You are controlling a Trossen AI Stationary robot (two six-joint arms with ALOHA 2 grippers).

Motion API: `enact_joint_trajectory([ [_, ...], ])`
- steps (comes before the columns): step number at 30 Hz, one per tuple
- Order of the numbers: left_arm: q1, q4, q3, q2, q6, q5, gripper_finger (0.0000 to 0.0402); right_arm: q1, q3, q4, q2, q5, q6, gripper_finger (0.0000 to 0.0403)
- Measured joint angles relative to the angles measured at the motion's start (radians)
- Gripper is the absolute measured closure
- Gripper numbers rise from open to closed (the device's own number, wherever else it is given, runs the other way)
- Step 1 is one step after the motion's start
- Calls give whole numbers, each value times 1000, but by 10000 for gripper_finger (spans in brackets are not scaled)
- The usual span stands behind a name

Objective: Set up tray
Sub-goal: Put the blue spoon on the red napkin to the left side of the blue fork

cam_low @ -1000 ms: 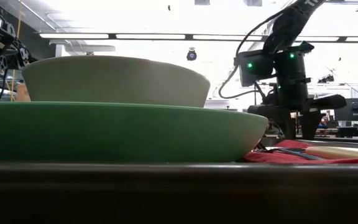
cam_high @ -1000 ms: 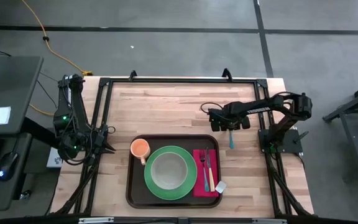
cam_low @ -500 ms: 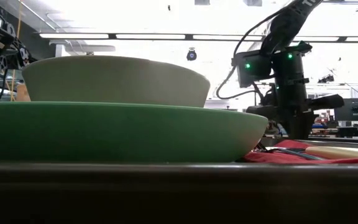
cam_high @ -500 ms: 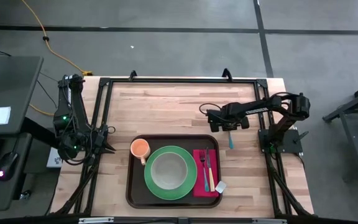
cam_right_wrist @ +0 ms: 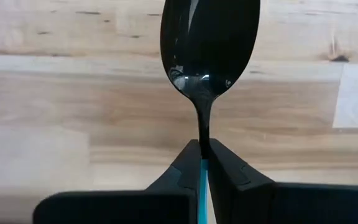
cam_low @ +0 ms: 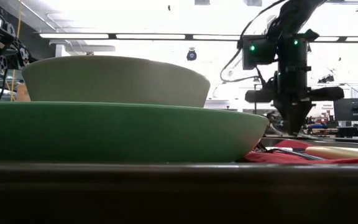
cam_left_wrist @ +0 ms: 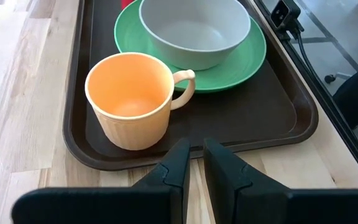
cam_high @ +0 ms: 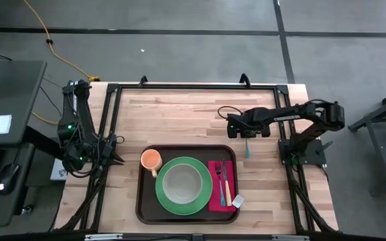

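The dark brown tray (cam_high: 140, 201) lies at the table's near middle. It carries a green plate (cam_high: 203, 201) with a pale bowl (cam_high: 181, 182), an orange cup (cam_high: 151, 159), and a red napkin (cam_high: 218, 201) with a fork (cam_high: 224, 175) and a knife (cam_high: 228, 193). My right gripper (cam_high: 246, 131) stands beyond the tray's far right corner, shut on a spoon (cam_right_wrist: 209, 43) with a dark bowl and a blue handle (cam_high: 247, 148). My left gripper (cam_left_wrist: 195, 160) waits at the left, a narrow gap between its fingers, aimed at the cup (cam_left_wrist: 129, 99). My right gripper pinches the spoon's thin neck (cam_right_wrist: 202, 134), where the dark stem meets the blue handle, between its two fingers. The fingers come from above, pointing down, and lie across the spoon. The spoon sits about level, its handle pointing toward the table's near edge, just above the wood.
Bare wooden tabletop (cam_high: 179, 114) stretches behind the tray and to its right. A black frame (cam_high: 193, 86) runs round the table. A desk with a keyboard and mouse (cam_high: 5, 177) stands off the table's left.
My right gripper has shut on the spoon and then risen. The spoon has come up off the table with it, staying about level.
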Motion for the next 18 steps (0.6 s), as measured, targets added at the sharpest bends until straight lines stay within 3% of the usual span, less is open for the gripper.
enact_joint_trajectory([
  [8,0,0,0,0,1,-5,323,33,1,-9,-79,-89,28,397],
  [18,0,-2,0,0,1,-2,323,202,2,24,-105,-164,179,396],
])
